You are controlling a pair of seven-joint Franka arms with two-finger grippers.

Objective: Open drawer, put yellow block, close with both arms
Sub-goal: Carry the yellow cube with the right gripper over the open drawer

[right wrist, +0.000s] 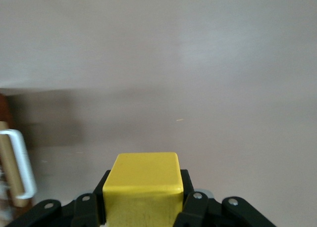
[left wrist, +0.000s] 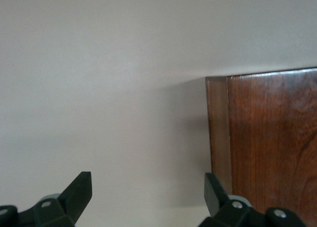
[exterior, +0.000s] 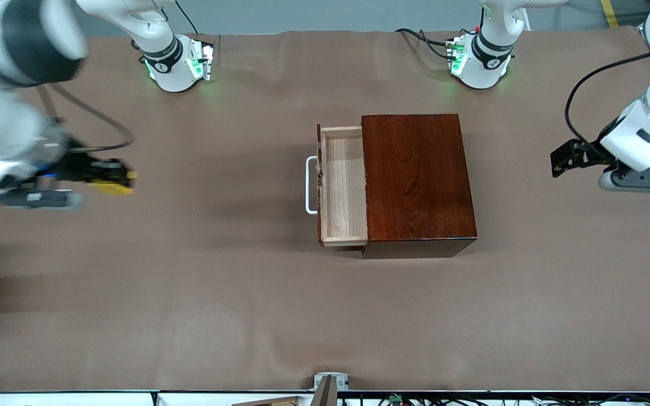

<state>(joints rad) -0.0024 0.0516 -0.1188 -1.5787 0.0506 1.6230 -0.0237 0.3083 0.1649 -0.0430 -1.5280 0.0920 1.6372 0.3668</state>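
While the drawer [exterior: 343, 186] stands pulled out of the dark reddish-brown wooden box [exterior: 418, 179] near the middle of the desk [exterior: 201, 293], its light-wood tray shows bare inside, and its white U-shaped handle [exterior: 310, 185] points toward the right arm's end of the desk. The right gripper [exterior: 112, 179] is up in the air over the brown desk surface at that end, well apart from the drawer, and it is clenched on the yellow block [exterior: 115, 186]. In the right wrist view the yellow block [right wrist: 143, 187] sits squarely between the black fingers [right wrist: 190, 207], with the handle [right wrist: 20, 162] visible at the edge of the picture. The left gripper [exterior: 570, 159] hangs over the desk toward the left arm's end, apart from the box, and is moving there. In the left wrist view its fingers [left wrist: 79, 190] stand wide apart with nothing between them, and a side and corner of the box [left wrist: 267, 143] fill part of that picture. Both arms' round bases glow green along the desk's edge farthest from the front camera.
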